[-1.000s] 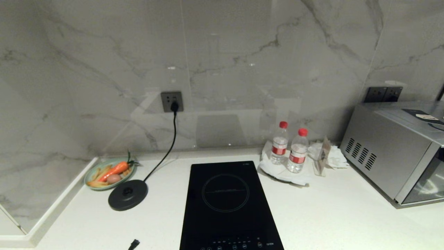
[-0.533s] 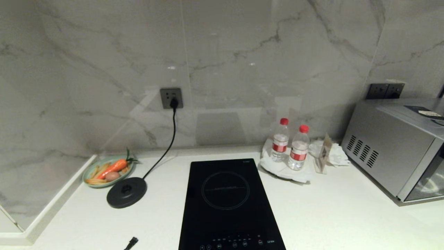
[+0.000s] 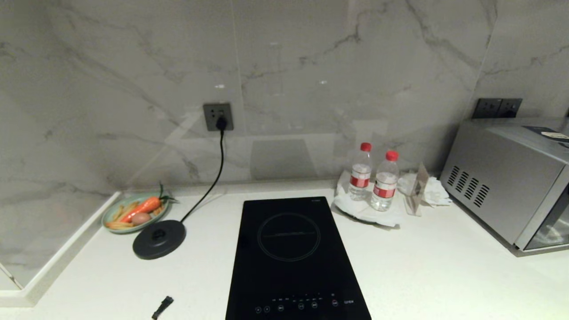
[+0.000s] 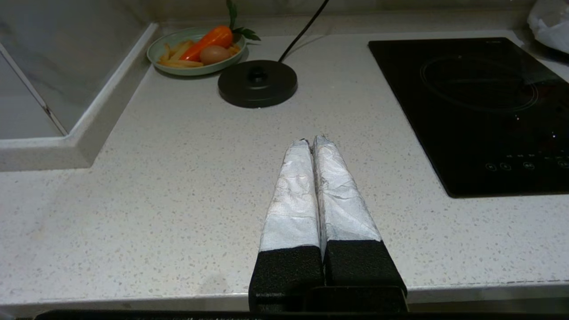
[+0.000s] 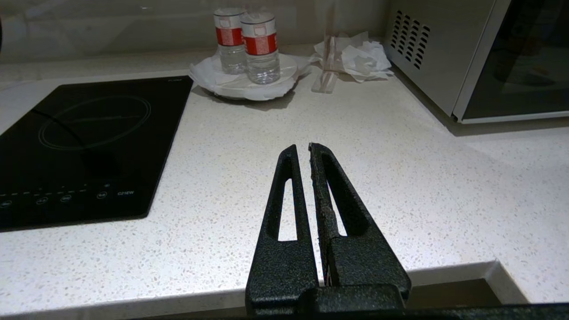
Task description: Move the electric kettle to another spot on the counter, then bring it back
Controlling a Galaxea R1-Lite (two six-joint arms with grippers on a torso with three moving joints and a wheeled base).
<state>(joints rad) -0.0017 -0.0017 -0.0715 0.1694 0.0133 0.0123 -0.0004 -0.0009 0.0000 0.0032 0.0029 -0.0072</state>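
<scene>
Left tool [image 4: 311, 141]: held low over the front part of the counter [image 4: 178, 178], fingers pointing toward the back wall, the two foil-wrapped fingers [image 4: 291, 195] pressed together along their whole length and holding nothing. A small black object lies on the counter at the lower edge of the head view.

Right tool [image 5: 301, 151]: same level pose over the counter's front edge, to the right of the cooktop [image 5: 89, 138]; the black slotted fingers [image 5: 338, 200] nearly meet at the tips, nothing between them.

Electric kettle: not visible in any view. Its round black base disc [image 3: 158, 233] stands bare on the counter left of the cooktop, just in front of the green plate [image 3: 111, 213] that holds a carrot [image 3: 142, 209], an egg and pale sticks. The cord [image 3: 213, 173] runs from the disc up to the wall socket [image 3: 218, 117].

Other items: two water bottles [image 3: 373, 180] with red caps on a white plate right of the cooktop, crumpled paper [image 3: 433, 193] beside them, a silver microwave [image 3: 502, 178] at far right.

Change from the earlier head pictures: the whole scene has slid upward and slightly sideways in the head view, so that more of the counter's front shows; that is the camera moving. The items on the counter keep the same places relative to one another.
</scene>
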